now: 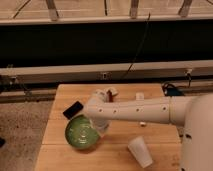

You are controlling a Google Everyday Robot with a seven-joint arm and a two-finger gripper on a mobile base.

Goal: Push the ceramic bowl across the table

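Observation:
The ceramic bowl (81, 133), green and glossy with a darker rim, sits on the left front part of the light wooden table (155, 131). My white arm reaches in from the right across the table. My gripper (101, 128) hangs down from the arm's end, right against the bowl's right rim. The arm's end covers part of that rim.
A black phone (73, 109) lies just behind the bowl near the left edge. A white cup (140, 151) lies on its side at the front right. A crumpled red and white packet (107, 94) and a small white item (140, 96) lie at the back. Dark shelving stands behind.

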